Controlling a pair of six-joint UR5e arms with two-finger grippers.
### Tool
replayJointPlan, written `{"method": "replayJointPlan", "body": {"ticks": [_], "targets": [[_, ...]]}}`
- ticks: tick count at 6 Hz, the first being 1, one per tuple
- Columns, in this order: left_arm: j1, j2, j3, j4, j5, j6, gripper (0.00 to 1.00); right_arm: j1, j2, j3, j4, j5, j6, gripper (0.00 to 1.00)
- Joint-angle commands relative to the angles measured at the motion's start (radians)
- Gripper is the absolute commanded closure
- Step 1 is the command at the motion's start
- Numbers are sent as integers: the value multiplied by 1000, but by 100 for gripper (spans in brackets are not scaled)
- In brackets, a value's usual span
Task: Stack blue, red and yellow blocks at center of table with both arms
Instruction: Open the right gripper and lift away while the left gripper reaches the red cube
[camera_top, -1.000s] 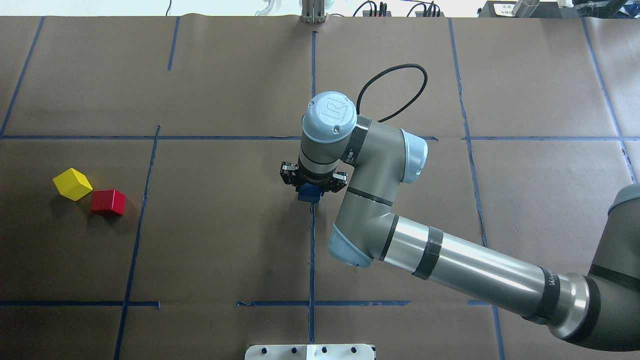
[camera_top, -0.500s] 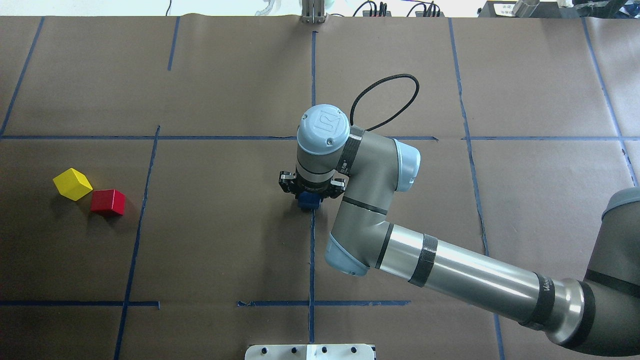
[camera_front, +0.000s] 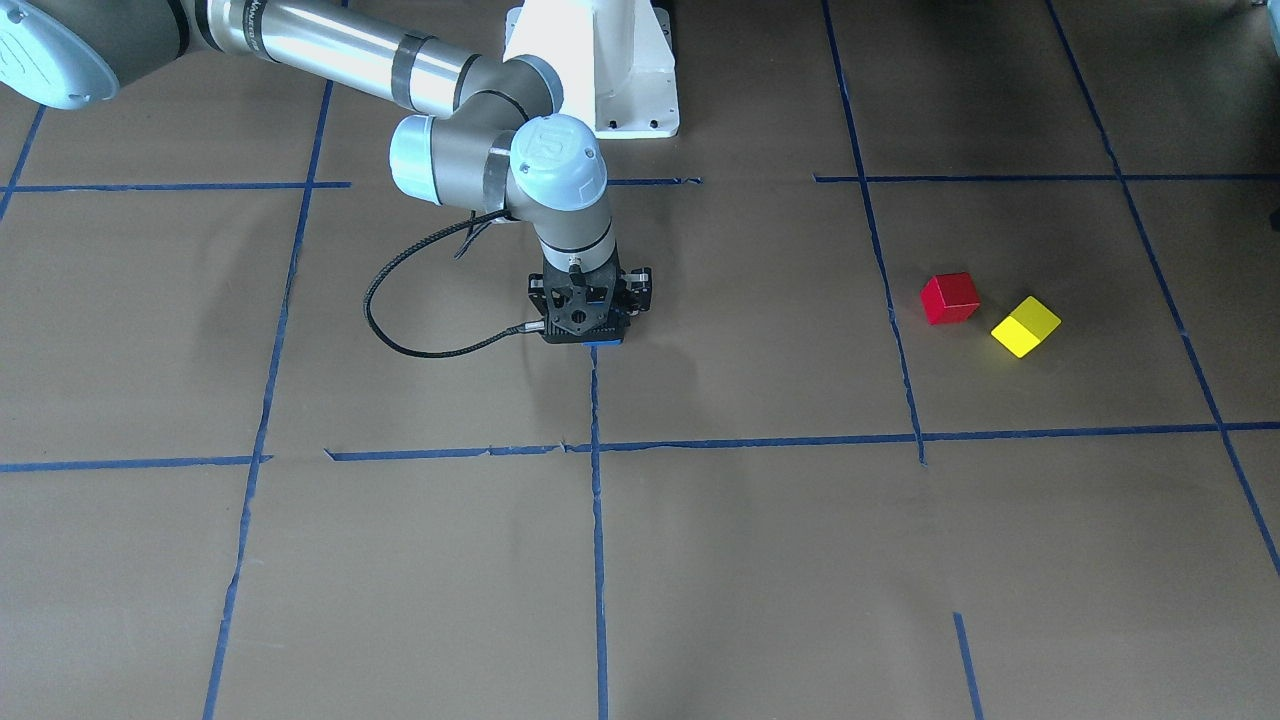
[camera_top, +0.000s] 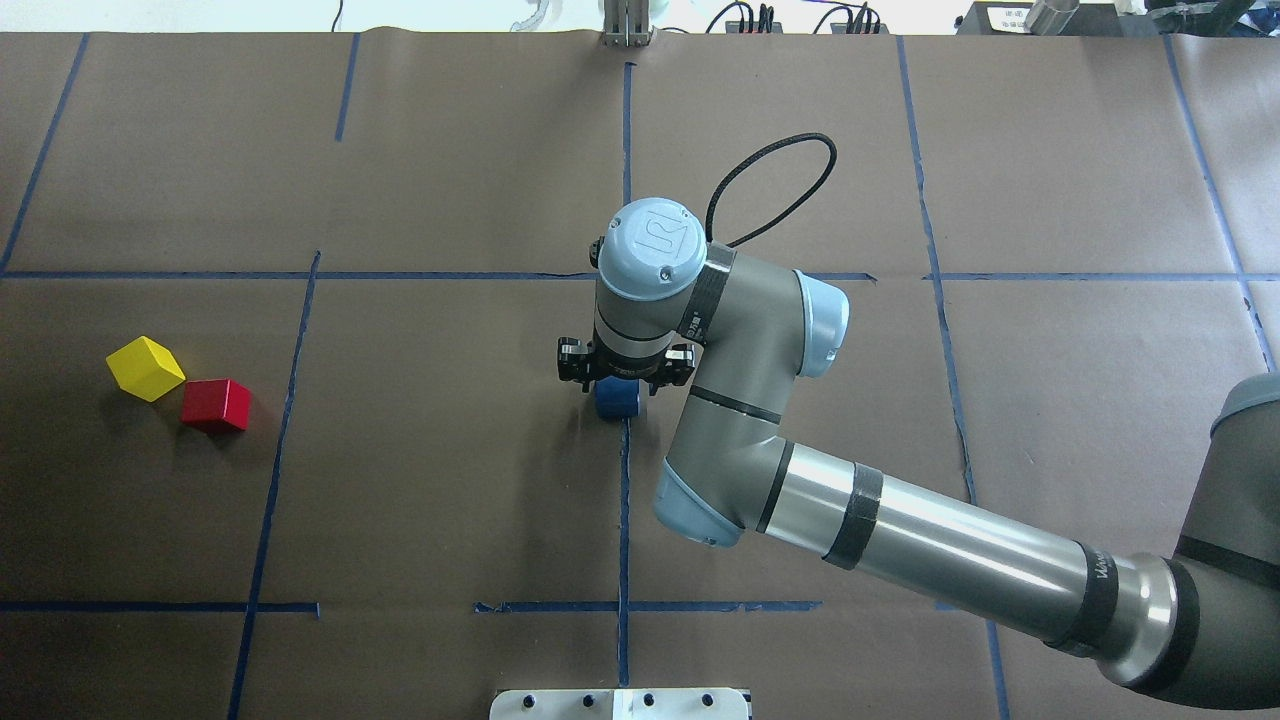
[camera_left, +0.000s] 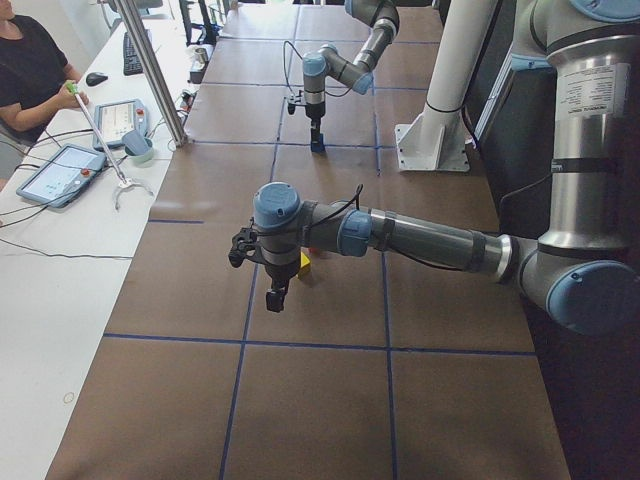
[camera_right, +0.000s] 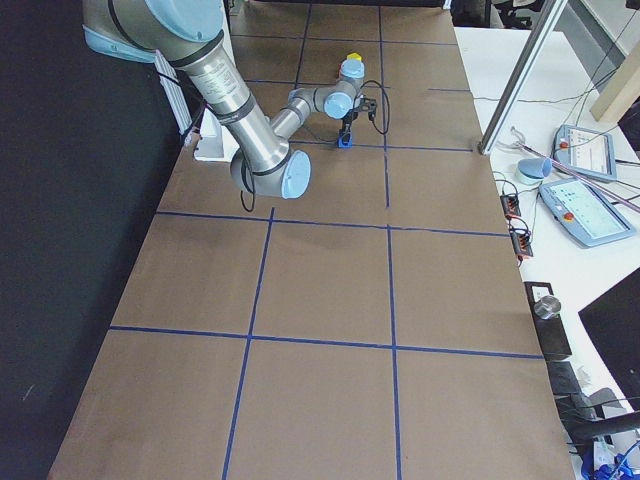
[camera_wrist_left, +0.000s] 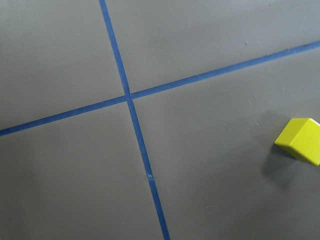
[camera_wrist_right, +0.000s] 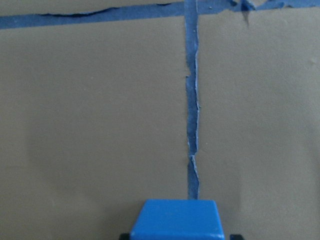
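Blue block (camera_top: 618, 398) rests at the centre of the bench (camera_top: 420, 500) on a tape line, partly hidden under the right pincer (camera_top: 620, 383). The pincer's tips flank it narrowly, and they are opening to release it. Red block (camera_top: 215, 404) lies just beside yellow block (camera_top: 145, 368) at frame left. The left pincer (camera_left: 276, 303) shows side-on only, so its state cannot be told.

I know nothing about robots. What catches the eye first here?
The robot's big silver-and-grey right arm reaches to the centre of the table, its black gripper pointing down over a small blue block. Off toward the robot's left, a red cube and a yellow cube sit side by side.
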Motion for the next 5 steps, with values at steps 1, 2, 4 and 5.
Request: {"method": "replayJointPlan", "body": {"ticks": [1, 2, 4, 5], "targets": [[115, -2, -8, -116, -21, -239, 0, 25, -69, 117, -25, 16, -10, 0], [205, 0, -11, -243, -19, -496, 0, 64, -112, 241, -100, 37, -26, 0], [363, -2, -14, -430, -7, -914, 0, 173, -277, 425, -119, 146, -100, 0], [473, 2, -42, -472, 67, -1066, 0, 183, -334, 473, -119, 148, -144, 0]]}}
